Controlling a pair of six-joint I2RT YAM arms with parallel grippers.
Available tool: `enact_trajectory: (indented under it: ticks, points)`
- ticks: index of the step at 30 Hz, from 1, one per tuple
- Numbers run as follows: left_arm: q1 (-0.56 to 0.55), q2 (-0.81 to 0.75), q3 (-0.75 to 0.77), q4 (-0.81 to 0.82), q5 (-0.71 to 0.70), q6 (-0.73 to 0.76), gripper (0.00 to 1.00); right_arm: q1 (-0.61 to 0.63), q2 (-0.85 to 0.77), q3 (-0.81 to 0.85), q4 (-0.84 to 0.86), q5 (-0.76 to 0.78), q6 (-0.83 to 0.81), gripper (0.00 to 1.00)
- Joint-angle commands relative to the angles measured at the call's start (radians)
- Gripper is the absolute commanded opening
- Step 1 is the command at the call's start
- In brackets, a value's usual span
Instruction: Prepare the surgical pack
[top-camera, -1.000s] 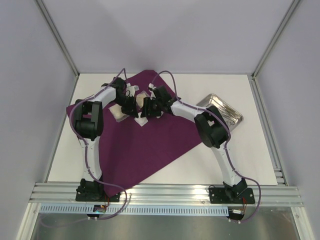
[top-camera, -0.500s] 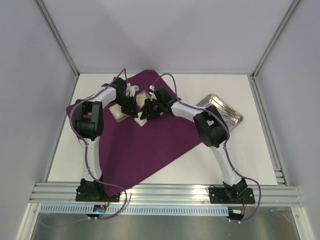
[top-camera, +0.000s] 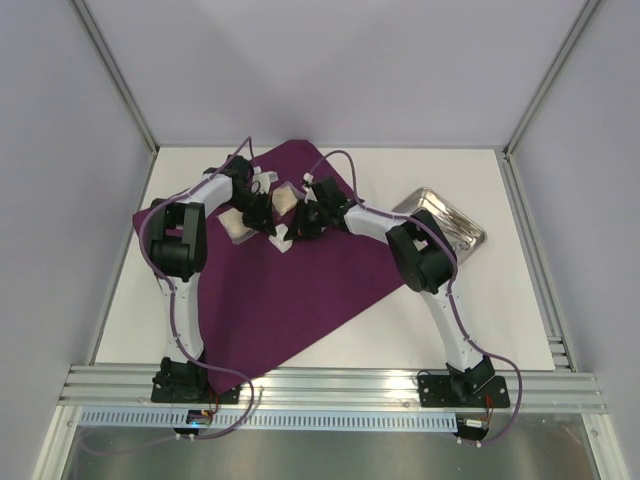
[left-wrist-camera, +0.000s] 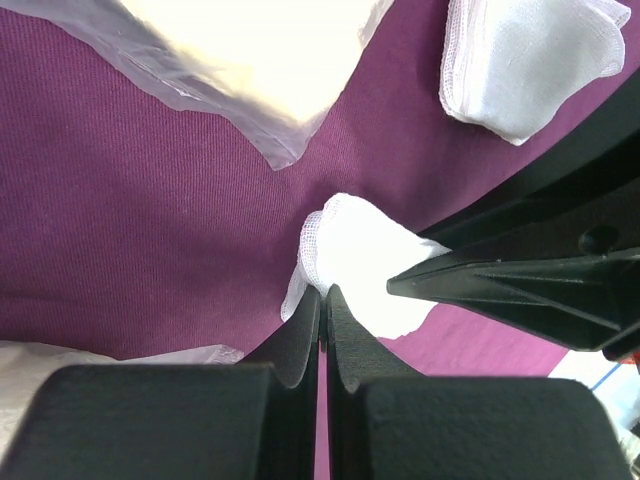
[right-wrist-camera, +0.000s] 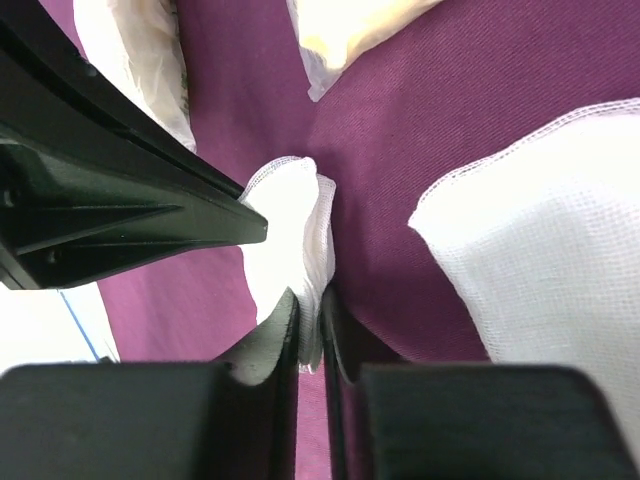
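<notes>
A small white gauze pad (left-wrist-camera: 365, 262) lies bunched on the dark-purple cloth (top-camera: 300, 285). Both grippers pinch it from opposite sides. My left gripper (left-wrist-camera: 322, 292) is shut on one edge of it. On the opposite edge of this pad (right-wrist-camera: 285, 235) my right gripper (right-wrist-camera: 310, 298) is shut, a fold of gauze between its tips. A second gauze pad (right-wrist-camera: 545, 255) lies flat close by. Two tan packets (top-camera: 237, 225) (top-camera: 288, 198) rest on the cloth beside the grippers. The steel tray (top-camera: 470, 238) sits off the cloth at the right, with thin forceps (top-camera: 452, 222) in it.
The cloth covers the table's middle and left, one corner pointing to the back wall. Bare white table (top-camera: 420, 320) shows to the right and front. Metal frame posts (top-camera: 120, 90) stand at both back corners. The two wrists are close together above the cloth.
My right gripper has closed from open onto the gauze pad and shifted slightly toward the front. The left gripper stayed shut in place.
</notes>
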Motion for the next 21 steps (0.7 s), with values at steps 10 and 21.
enact_trajectory:
  ticks: [10,21]
  points:
    - [-0.005,-0.153,0.023,-0.044,-0.096,0.040,0.53,-0.003,-0.095,-0.042,0.085,-0.004,-0.053,0.01]
    - [0.024,-0.409,0.152,-0.274,-0.097,0.073,0.77,-0.142,-0.360,-0.036,-0.092,-0.105,-0.253,0.00]
